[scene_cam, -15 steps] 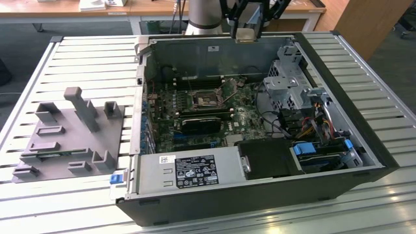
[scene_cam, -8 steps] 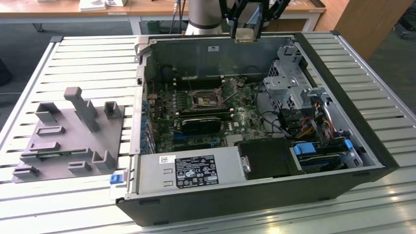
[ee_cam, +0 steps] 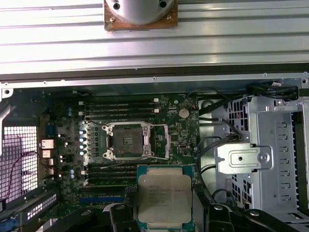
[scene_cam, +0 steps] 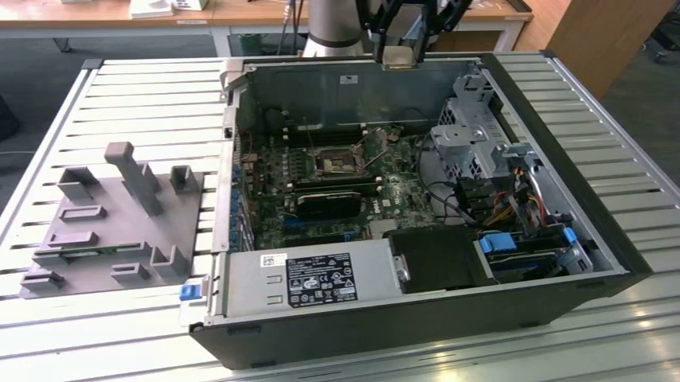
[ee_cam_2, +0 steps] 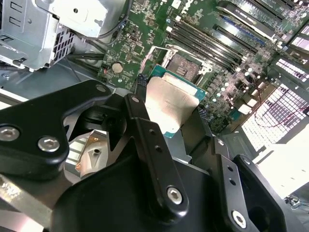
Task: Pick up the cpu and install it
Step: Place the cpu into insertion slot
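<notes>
Slatted metal counter (scene_cam: 127, 87) carries an open computer case (scene_cam: 425, 318). Over its motherboard (ee_cam: 174, 116), the gripper (ee_cam_2: 171, 96) pinches the cpu (ee_cam_2: 170, 108) by two opposite edges, silvery plate showing in both wrist views, clear of the open socket (ee_cam: 126, 141).

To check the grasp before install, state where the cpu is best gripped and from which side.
Grip the cpu by two opposite side edges, coming from above its flat top. It is thin and square, so only the edges give the fingers purchase, and the underside stays free to face the open socket. The fingers pinch it that way now.
</notes>
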Robot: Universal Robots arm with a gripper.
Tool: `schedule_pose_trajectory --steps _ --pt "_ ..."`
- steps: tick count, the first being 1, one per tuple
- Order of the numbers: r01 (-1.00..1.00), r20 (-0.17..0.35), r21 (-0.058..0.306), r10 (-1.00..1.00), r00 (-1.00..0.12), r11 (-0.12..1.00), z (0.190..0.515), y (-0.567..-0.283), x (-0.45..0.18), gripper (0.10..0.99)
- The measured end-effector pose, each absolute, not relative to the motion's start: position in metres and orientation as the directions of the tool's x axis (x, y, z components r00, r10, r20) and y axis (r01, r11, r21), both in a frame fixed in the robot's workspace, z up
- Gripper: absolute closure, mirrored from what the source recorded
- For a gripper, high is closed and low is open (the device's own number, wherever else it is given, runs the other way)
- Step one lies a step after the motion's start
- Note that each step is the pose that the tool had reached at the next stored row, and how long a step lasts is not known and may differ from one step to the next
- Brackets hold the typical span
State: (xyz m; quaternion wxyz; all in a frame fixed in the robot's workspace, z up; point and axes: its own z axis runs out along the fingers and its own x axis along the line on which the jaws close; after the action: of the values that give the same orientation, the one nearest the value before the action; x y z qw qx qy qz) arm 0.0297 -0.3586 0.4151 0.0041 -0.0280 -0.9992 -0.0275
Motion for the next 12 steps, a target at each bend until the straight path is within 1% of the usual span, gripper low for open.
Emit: schedule_pose_trajectory --steps 12 --pt "0.056 0.01 0.055 0.056 -0.998 0.997 0.415 -0.3586 0.0206 0.549"
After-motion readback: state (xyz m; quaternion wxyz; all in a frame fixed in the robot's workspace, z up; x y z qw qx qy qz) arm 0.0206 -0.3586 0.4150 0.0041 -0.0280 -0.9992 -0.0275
